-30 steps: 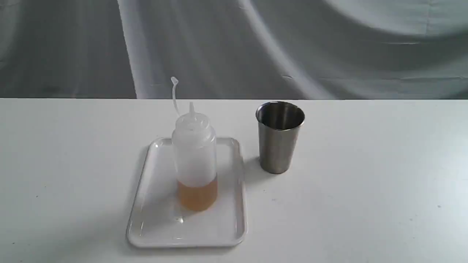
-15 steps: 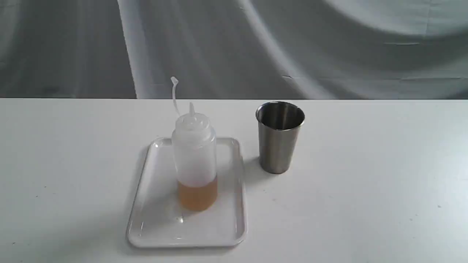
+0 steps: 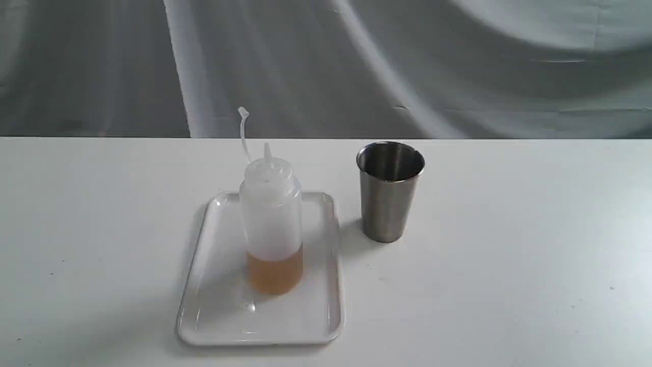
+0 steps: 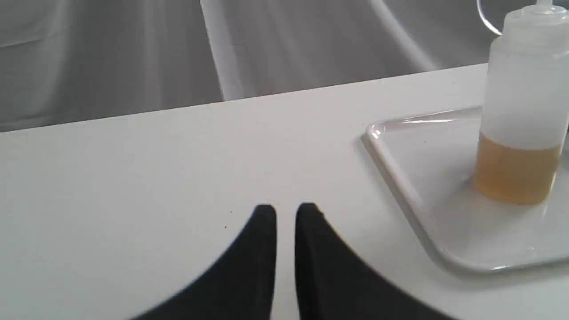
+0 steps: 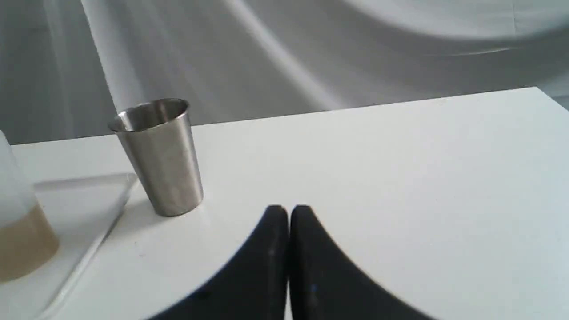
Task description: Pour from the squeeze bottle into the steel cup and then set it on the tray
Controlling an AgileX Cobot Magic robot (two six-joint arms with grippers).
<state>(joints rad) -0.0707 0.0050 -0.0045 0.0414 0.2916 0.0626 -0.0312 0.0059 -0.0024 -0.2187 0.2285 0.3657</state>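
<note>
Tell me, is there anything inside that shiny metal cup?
Only the upper inner wall of the steel cup shows, and it is dark, bare metal. The cup's near wall hides the bottom in every view, so any liquid down there cannot be seen.

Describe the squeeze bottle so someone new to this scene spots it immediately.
On the white table, find the glossy white tray. The squeeze bottle stands upright on it: a translucent cylinder with a cone nozzle and amber liquid at the bottom. Unlike the opaque steel cup beside the tray, it is see-through plastic.
</note>
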